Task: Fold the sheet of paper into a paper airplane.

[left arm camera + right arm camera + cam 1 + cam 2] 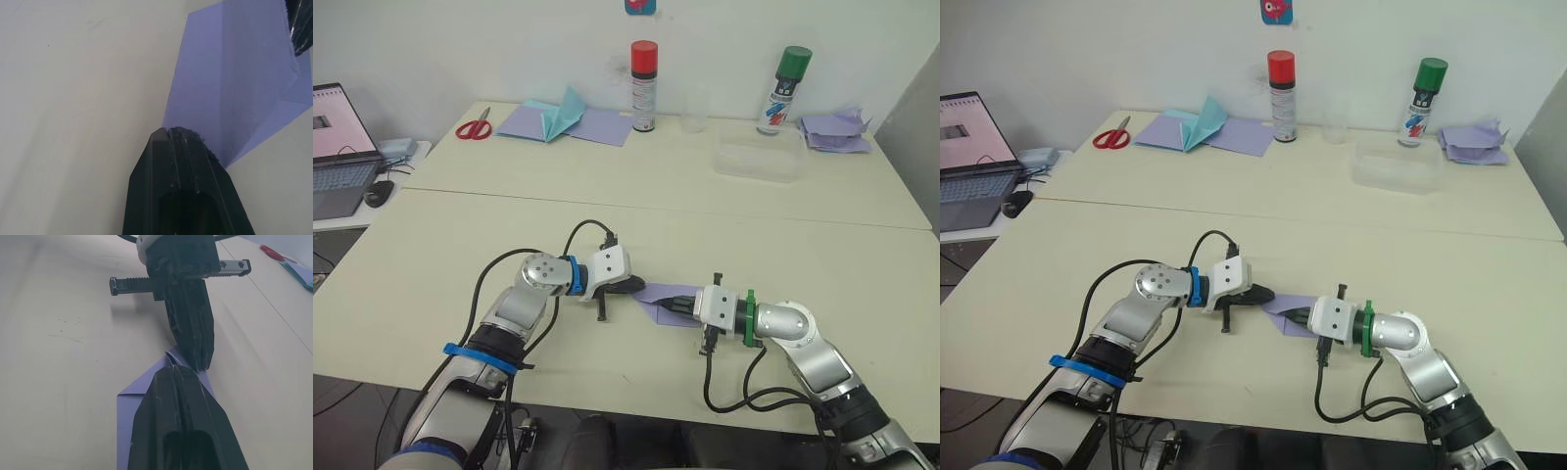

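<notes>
The sheet of paper point(655, 294) is lavender, partly folded with a flap raised, and lies on the cream table near the front edge, between my two grippers. My left gripper point(640, 287) is shut, and its tip rests on the paper's left end point(234, 83). From the other side my right gripper point(670, 305) is shut too, its tip pinching the raised flap. The two tips nearly meet over the sheet, as the right wrist view shows with the left gripper point(199, 363) just ahead of the right one point(176, 371). Much of the paper is hidden under the fingers.
At the back stand a red-capped spray can point(644, 86), a green-capped spray can point(784, 90), a clear plastic container point(759, 157) and a small clear cup point(694, 122). Red scissors point(475, 127), a pale-blue paper shape on lavender sheets point(566, 119), a lavender paper heap point(837, 129) and a laptop point(337, 147) lie farther off.
</notes>
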Robot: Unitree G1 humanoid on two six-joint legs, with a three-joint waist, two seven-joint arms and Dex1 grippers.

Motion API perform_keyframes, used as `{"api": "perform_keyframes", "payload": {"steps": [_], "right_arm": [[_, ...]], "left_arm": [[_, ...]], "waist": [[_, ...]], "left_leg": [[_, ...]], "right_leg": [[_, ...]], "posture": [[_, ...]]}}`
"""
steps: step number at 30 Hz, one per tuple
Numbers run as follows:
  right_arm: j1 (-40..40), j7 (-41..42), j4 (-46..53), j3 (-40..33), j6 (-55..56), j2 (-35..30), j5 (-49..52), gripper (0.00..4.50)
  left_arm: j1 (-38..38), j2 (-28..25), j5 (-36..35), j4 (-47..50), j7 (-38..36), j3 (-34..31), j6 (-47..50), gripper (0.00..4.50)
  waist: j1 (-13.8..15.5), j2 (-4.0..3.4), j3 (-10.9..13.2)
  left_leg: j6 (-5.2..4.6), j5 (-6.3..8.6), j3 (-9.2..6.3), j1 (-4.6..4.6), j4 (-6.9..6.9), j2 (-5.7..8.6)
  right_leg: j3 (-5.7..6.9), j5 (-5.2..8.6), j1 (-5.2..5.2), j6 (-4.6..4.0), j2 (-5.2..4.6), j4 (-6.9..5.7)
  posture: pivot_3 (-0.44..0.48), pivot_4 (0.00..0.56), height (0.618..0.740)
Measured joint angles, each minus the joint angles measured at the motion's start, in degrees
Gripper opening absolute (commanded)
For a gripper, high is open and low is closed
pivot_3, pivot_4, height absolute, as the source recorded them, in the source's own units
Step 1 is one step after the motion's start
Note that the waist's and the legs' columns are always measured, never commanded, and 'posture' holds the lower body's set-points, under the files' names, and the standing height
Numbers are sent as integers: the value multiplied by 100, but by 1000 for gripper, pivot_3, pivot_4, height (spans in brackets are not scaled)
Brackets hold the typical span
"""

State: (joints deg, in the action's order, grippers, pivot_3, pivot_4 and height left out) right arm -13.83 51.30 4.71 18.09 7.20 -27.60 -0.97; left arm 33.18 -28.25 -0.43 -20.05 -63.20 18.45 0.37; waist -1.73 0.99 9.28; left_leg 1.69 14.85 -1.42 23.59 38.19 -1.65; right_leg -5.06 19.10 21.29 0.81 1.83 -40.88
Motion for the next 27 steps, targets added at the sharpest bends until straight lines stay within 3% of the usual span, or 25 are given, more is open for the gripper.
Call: {"api": "perform_keyframes", "payload": {"steps": [27], "right_arm": [[340, 444, 417, -6, 115, -561, 231, 42]], "left_arm": [[190, 232, 62, -342, -304, 152, -455, 0]], "waist": [[2, 0, 0]], "left_leg": [[0, 0, 1, 0, -1, 0]], "right_leg": [[-1, 0, 0, 0, 1, 1]], "posture": [[0, 150, 740]]}}
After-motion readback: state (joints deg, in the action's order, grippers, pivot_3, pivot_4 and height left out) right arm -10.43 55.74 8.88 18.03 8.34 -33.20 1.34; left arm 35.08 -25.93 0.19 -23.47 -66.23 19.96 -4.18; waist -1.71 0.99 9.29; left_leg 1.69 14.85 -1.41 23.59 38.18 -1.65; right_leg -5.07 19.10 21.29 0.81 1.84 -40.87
